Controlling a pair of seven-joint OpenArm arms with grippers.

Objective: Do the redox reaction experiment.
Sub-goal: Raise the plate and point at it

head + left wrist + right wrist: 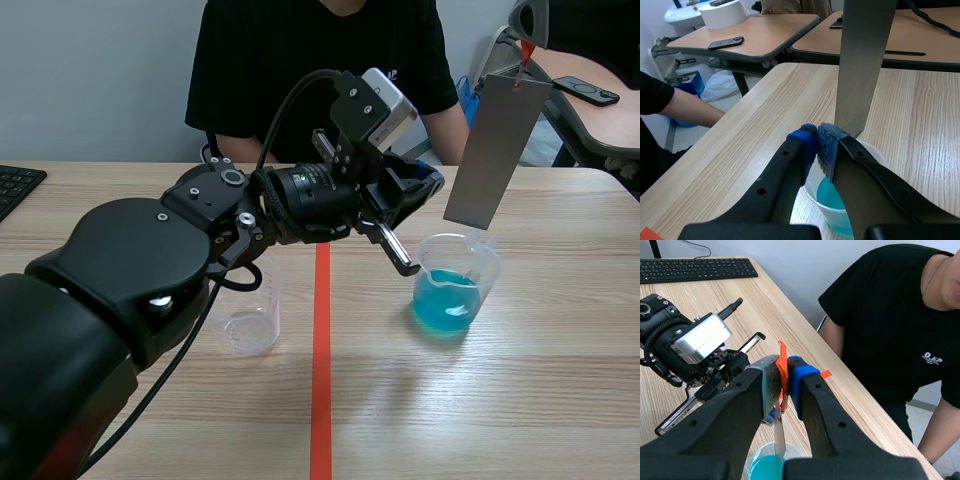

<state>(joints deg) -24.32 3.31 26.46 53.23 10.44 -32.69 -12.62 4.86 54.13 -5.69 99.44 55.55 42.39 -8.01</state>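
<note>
Pinching grey metal strip (497, 150) by orange-red tab (782, 357) in right end effector (785, 375) to hang it over clear plastic beaker of blue liquid (455, 285), likely pre-dip, with left end effector (817, 145) pressed together empty near rim.

The left arm (130, 270) comes in low from the left and stretches past the middle, wrist rolled sideways. Its left hand (428, 182) is closed on nothing, the two pads (810, 145) pressed together. The right hand (785, 375) is held high at the far right, pointing roughly level, its fingers pinched on the top end of a hanging metal strip (495, 150).
</note>
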